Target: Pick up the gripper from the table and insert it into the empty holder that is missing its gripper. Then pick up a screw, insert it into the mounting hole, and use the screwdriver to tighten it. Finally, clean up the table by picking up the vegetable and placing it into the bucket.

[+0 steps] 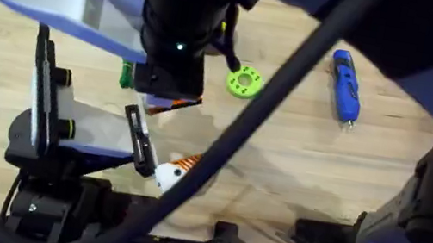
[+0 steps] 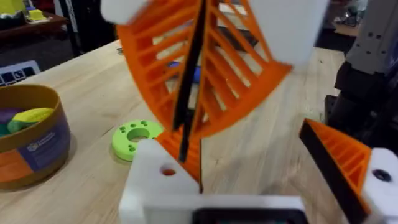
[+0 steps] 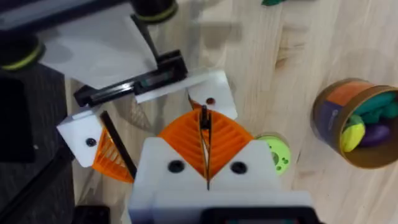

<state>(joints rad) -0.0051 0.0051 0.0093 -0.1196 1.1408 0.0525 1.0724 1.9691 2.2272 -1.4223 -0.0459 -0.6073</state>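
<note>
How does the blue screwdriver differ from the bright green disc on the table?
Colour: the screwdriver is blue with darker bands, while the green disc is bright green all over.
Shape: the screwdriver is long and pen-shaped; the green disc is round and flat, with holes through it.
Size: the screwdriver is clearly longer than the green disc is wide.
Shared: both lie flat on the wooden table, apart from each other.

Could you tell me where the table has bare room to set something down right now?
In the overhead view, bare wood lies between the green disc and the screwdriver, and in front of the screwdriver toward the right arm's base. It is crowded where the right gripper meets the holder.
</note>
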